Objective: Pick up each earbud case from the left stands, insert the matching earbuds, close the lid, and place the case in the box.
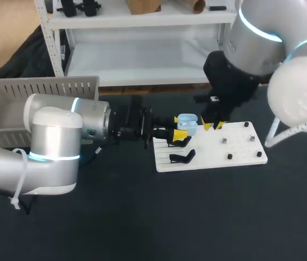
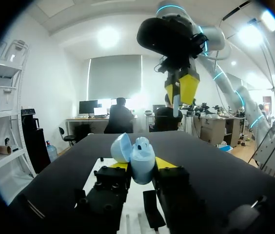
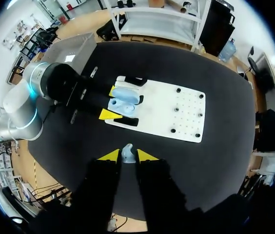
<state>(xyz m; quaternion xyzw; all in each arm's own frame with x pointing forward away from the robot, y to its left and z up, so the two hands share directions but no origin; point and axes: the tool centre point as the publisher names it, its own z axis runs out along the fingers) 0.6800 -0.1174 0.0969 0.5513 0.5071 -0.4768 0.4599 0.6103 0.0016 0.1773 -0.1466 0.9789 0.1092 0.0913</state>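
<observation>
A light blue earbud case [image 1: 187, 124] with its lid open is held above the white board's [image 1: 213, 157] left part, with my left gripper [image 1: 179, 126] shut on it. In the left wrist view the case [image 2: 141, 165] sits upright between the yellow fingertips [image 2: 166, 163]. My right gripper [image 1: 213, 125] hangs just right of the case. It is shut on a small pale blue earbud [image 3: 128, 153], and shows overhead ahead of the case as the right gripper [image 2: 181, 91]. From the right wrist the case [image 3: 126, 100] lies below, ahead of the fingers.
Two black stands [image 1: 182, 157] sit on the board's left end, and several small dark pegs [image 1: 229, 156] dot its right half. A grey basket [image 1: 39, 88] stands at the table's back left. Dark tabletop spreads around the board.
</observation>
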